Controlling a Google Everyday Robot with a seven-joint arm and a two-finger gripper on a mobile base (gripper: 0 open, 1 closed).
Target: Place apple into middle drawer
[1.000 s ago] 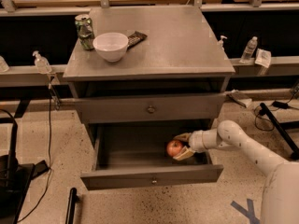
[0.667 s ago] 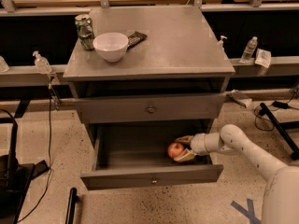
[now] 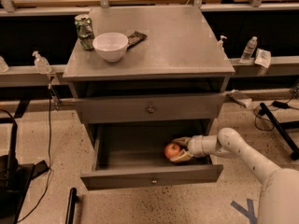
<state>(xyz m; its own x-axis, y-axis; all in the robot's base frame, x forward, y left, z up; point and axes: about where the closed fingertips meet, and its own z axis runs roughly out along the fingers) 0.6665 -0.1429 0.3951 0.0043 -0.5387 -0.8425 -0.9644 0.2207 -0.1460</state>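
The middle drawer (image 3: 152, 176) is pulled open below the shut upper knobbed drawer (image 3: 150, 109). The red-orange apple (image 3: 172, 150) is inside the open drawer, at its right side, low near the floor of the drawer. My gripper (image 3: 176, 150) reaches in from the right on the white arm, with one finger above and one below the apple, shut on it.
On the cabinet top (image 3: 177, 45) stand a white bowl (image 3: 110, 46), a green can (image 3: 84, 31) and a dark packet (image 3: 135, 38). Bottles (image 3: 250, 49) stand on the side ledges. A dark stand (image 3: 280, 127) lies on the floor at right, black gear (image 3: 11, 176) at left.
The gripper with the apple has sunk slightly lower into the open drawer. The drawer has not moved.
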